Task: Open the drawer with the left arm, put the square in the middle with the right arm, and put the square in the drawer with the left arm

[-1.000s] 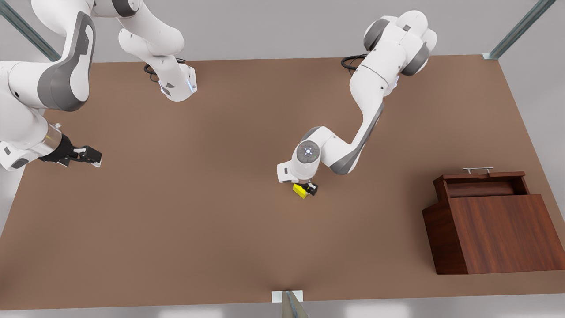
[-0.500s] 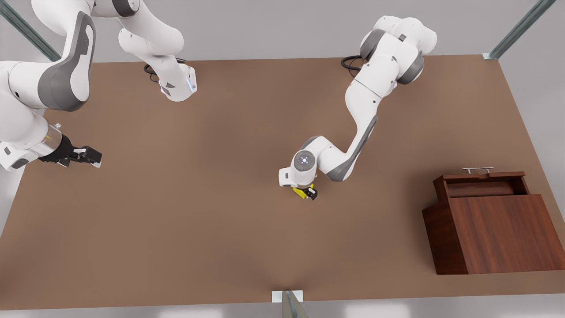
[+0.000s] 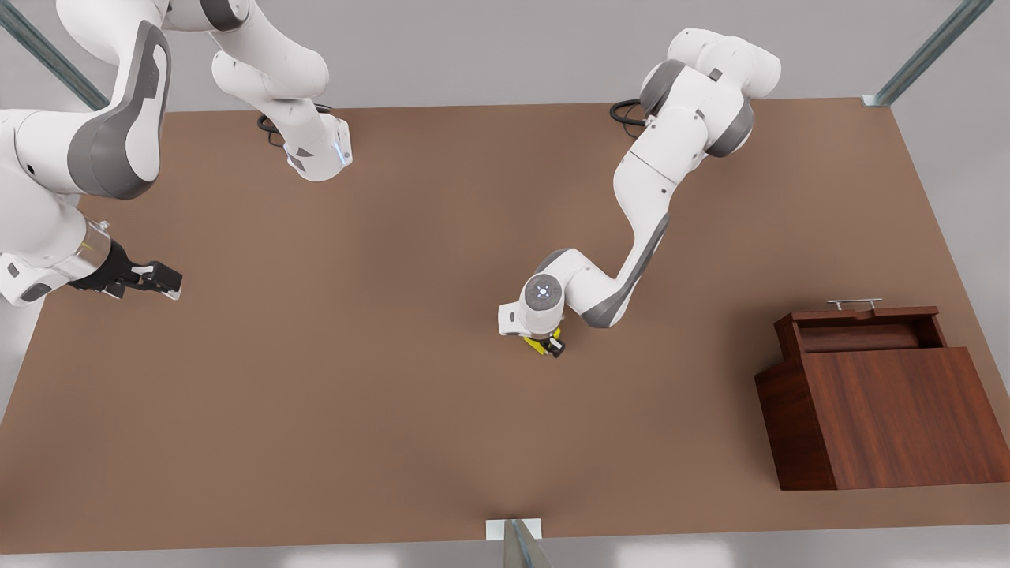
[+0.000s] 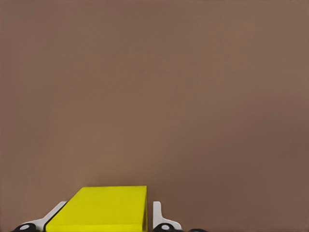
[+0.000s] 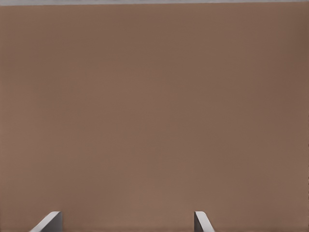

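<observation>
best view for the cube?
Left wrist view: the cube is large and close, between the left hand's fingers. Front view shows only a yellow sliver under that hand at mid-table. Right wrist view shows bare table.

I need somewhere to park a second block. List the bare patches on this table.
Bare: the stretch of table between the right end effector and the left end effector around the cube; also between the cube and the box. Crowded: around that box and its open drawer.
</observation>
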### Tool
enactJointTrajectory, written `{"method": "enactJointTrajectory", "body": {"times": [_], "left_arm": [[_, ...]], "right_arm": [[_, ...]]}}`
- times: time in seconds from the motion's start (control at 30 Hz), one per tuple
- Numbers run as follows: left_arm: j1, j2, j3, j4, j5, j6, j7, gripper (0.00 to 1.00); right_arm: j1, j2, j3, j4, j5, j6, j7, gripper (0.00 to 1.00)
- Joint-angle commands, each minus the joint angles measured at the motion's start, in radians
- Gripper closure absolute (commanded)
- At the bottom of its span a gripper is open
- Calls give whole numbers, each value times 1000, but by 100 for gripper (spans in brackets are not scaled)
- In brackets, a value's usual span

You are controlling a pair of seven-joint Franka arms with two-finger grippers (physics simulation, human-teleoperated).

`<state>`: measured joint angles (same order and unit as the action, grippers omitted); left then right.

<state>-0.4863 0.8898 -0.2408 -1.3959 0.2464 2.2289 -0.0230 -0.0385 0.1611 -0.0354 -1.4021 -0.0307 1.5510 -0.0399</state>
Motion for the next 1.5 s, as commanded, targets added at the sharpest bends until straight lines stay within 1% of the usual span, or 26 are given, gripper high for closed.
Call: {"method": "enactJointTrajectory", "body": {"times": [0.0, 0.23, 0.37, 0.73, 0.83, 1.1, 1.17, 1.33, 1.47], "left_arm": [[0, 0, 0, 0, 1, 0, 0, 19], [0, 0, 0, 0, 1, -2, 0, 22], [0, 0, 0, 0, -1, -2, -2, 26], [0, -12, 0, 6, -1, -15, -5, 27], [0, -45, -2, 8, -7, -20, -9, 27], [2, -183, 0, 11, -41, -150, -17, 26], [3, -192, 2, 63, -42, -225, -15, 26], [18, -209, 11, 146, -82, -327, -2, 26], [71, -230, 12, 146, -81, -330, -2, 25]], "right_arm": [[0, 0, 0, 0, 0, 1, 0, 0], [0, 0, 0, 0, 0, 1, 0, 0], [0, 0, 0, 0, 0, 1, 0, 0], [0, 18, 0, 21, 0, 1, 1, 0], [0, 18, 0, 21, 0, 1, 2, 0], [0, 18, 0, 21, 0, 1, 2, 0], [0, 18, 0, 21, 0, 1, 2, 0], [0, 18, 0, 23, 0, 1, 2, 0], [0, 20, 0, 23, 0, 3, 2, 0]]}}
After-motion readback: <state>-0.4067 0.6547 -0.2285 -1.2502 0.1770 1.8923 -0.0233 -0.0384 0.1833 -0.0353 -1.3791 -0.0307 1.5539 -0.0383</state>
